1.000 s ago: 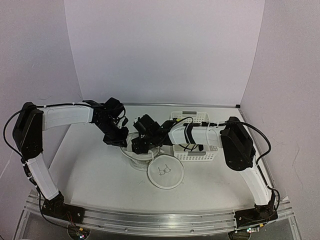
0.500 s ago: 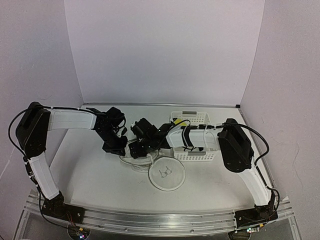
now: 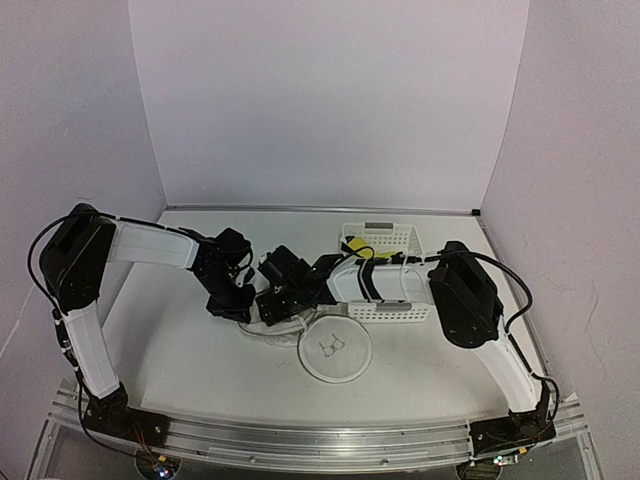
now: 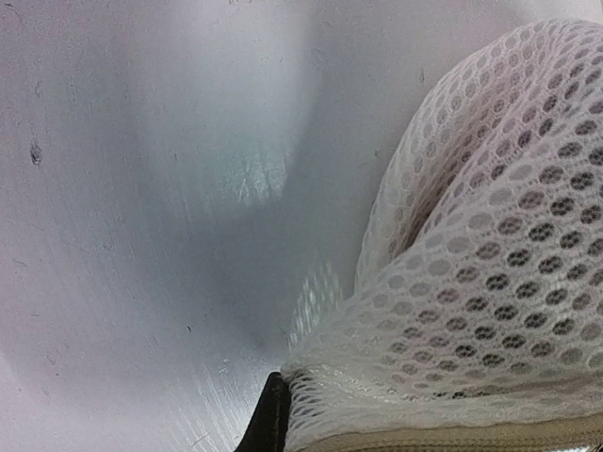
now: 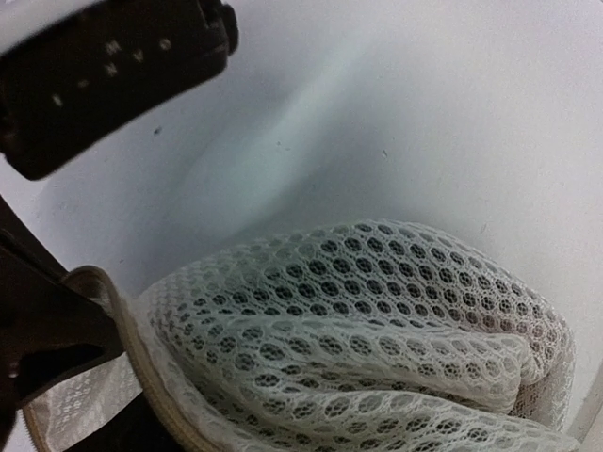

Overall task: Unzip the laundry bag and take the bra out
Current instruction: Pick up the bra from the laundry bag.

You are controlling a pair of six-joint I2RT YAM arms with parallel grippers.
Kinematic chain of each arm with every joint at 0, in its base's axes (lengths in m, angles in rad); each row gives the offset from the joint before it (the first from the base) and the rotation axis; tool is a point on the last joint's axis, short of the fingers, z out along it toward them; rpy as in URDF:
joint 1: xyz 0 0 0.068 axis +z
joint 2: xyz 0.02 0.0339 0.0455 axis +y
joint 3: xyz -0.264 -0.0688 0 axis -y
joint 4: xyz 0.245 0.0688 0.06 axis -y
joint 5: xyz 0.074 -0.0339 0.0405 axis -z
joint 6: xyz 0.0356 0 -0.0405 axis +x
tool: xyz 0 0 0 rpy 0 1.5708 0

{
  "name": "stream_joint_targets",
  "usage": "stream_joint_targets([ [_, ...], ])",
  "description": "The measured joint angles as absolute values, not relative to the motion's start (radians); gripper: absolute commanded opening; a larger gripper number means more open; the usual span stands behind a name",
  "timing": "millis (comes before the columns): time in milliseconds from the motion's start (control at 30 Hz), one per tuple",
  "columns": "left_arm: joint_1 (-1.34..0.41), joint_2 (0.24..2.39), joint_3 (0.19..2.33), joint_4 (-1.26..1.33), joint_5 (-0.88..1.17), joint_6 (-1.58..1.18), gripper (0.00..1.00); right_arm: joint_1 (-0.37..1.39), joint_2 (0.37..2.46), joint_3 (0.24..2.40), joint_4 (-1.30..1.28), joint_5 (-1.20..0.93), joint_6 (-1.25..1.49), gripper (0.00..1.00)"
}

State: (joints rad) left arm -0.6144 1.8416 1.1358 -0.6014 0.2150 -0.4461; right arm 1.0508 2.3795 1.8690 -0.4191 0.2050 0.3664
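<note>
The laundry bag (image 3: 335, 350) lies on the table with its round face and bra drawing turned up. Its mesh body (image 3: 272, 326) bunches to the left under both grippers. My left gripper (image 3: 240, 308) is shut on the bag's edge; one black finger (image 4: 269, 419) shows beside the mesh (image 4: 490, 282) and the beige zipper band (image 4: 452, 439). My right gripper (image 3: 273, 303) hovers over the crumpled mesh (image 5: 377, 320), jaws wide, its own fingers out of the wrist view. A scrap of yellow, the bra (image 3: 353, 243), peeks out in the basket behind my right arm.
The white perforated basket (image 3: 398, 237) stands at the back right, partly covered by my right forearm (image 3: 385, 280). The left gripper's black body (image 5: 104, 66) sits close in front of the right wrist camera. White walls close in the back and the sides.
Both grippers have come down and slightly left with the bag's mesh. The mesh body stood up like a tube before and now lies flatter on the table.
</note>
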Motion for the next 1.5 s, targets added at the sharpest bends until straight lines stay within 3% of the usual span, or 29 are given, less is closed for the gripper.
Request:
stream_joint_targets([
  [333, -0.614, 1.858, 1.115, -0.57, 0.217, -0.447, 0.0, 1.073, 2.397, 1.869, -0.435, 0.266, 0.329, 0.79],
  [433, -0.614, 1.861, 1.114, -0.559, 0.228, -0.447, 0.0, 1.078, 2.407, 1.88, -0.453, 0.294, 0.318, 0.73],
  [567, -0.614, 1.861, 1.11, -0.546, 0.233, -0.446, 0.0, 1.084, 2.43, 1.904, -0.469, 0.331, 0.3, 0.54],
  [800, -0.614, 1.86, 1.103, -0.529, 0.237, -0.446, 0.0, 1.092, 2.443, 1.914, -0.479, 0.362, 0.287, 0.03],
  [833, -0.614, 1.86, 1.103, -0.526, 0.237, -0.447, 0.0, 1.092, 2.443, 1.914, -0.48, 0.365, 0.287, 0.0],
  [1500, -0.614, 1.857, 1.097, -0.514, 0.236, -0.447, 0.0, 1.076, 2.331, 1.854, -0.552, 0.272, 0.337, 0.0],
])
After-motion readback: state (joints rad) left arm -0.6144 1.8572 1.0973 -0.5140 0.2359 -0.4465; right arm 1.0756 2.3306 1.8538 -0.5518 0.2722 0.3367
